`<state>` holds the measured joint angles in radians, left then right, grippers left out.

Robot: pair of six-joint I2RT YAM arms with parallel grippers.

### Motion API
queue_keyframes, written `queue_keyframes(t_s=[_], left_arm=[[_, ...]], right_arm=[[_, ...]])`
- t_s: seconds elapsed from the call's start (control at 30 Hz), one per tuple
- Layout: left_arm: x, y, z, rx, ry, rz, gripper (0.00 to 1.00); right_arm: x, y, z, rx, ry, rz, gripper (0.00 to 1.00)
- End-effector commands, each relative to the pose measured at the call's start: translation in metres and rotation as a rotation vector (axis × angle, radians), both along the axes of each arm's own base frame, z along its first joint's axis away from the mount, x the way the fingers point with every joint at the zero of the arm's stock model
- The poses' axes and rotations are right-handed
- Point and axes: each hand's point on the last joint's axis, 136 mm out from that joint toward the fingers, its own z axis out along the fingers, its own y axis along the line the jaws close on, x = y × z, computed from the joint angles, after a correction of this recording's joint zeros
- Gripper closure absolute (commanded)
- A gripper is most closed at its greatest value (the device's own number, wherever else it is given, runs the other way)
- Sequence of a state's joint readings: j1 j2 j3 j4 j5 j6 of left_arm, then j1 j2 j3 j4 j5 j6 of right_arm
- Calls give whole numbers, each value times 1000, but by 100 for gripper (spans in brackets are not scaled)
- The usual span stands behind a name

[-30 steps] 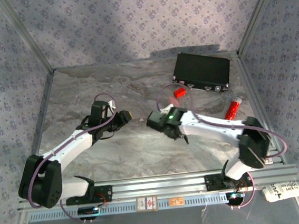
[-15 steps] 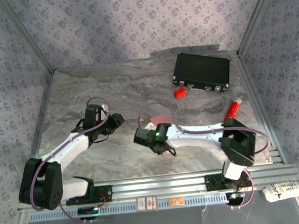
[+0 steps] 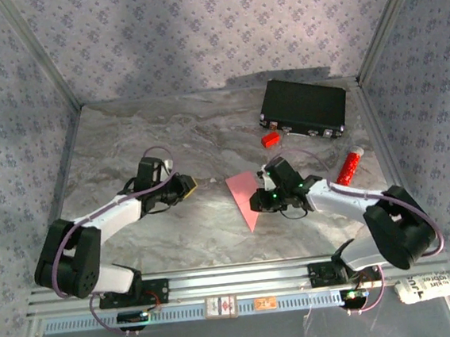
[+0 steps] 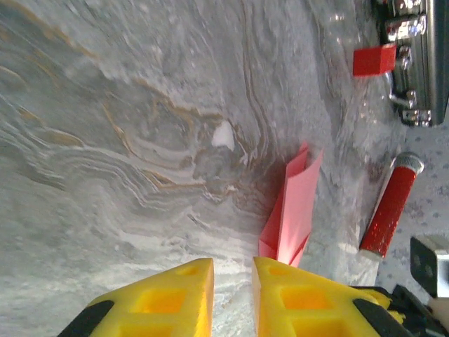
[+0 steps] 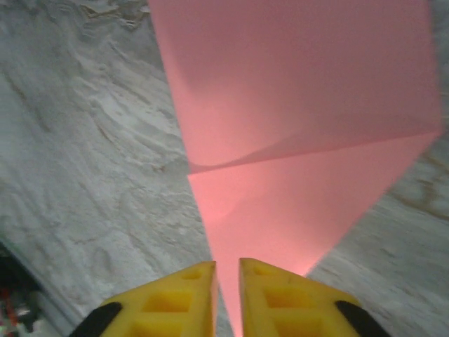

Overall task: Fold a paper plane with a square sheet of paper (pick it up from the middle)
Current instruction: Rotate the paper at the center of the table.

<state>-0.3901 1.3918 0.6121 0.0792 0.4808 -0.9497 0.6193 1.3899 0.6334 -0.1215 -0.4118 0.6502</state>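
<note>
The salmon-pink sheet of paper [image 3: 243, 192], folded into a pointed paper plane shape, lies flat mid-table with its tip toward the near edge. My right gripper [image 3: 260, 202] sits at its right edge. In the right wrist view the paper [image 5: 302, 105] shows a diagonal fold and narrows toward the right gripper [image 5: 227, 265], whose jaws keep a slim gap with pink showing in it. My left gripper [image 3: 188, 185] hangs left of the paper, apart from it. In the left wrist view the left gripper [image 4: 233, 263] stands narrowly open on nothing, and the paper [image 4: 298, 203] lies just ahead to the right.
A black case [image 3: 303, 105] stands at the back right, with a small red block [image 3: 270, 139] in front of it. A red-and-white tube [image 3: 350, 164] lies behind the right arm. The metal rail [image 3: 236, 279] runs along the near edge.
My right arm turned and lowered its gripper, and the paper now lies flat and uncovered. The left gripper edged down and its jaws narrowed.
</note>
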Motion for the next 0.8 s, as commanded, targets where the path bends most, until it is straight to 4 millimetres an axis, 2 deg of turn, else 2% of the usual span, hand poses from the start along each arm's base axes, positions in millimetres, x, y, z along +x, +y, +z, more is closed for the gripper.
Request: queue_keyframes(t_s=[0.0, 0.23, 0.53, 0.67, 0.77], left_arm=[[3, -15, 9, -55, -20, -35, 79], [-1, -31, 11, -74, -15, -89, 81], [-4, -40, 6, -100, 2, -116, 84], [-2, -46, 6, -136, 6, -128, 84], [0, -49, 5, -156, 13, -128, 85]], right_arm=[[5, 20, 9, 136, 39, 10, 86], [13, 22, -11, 125, 80, -30, 89], [5, 19, -56, 46, 214, -123, 90], [5, 29, -58, 56, 218, -187, 88], [9, 32, -62, 75, 254, -311, 89]])
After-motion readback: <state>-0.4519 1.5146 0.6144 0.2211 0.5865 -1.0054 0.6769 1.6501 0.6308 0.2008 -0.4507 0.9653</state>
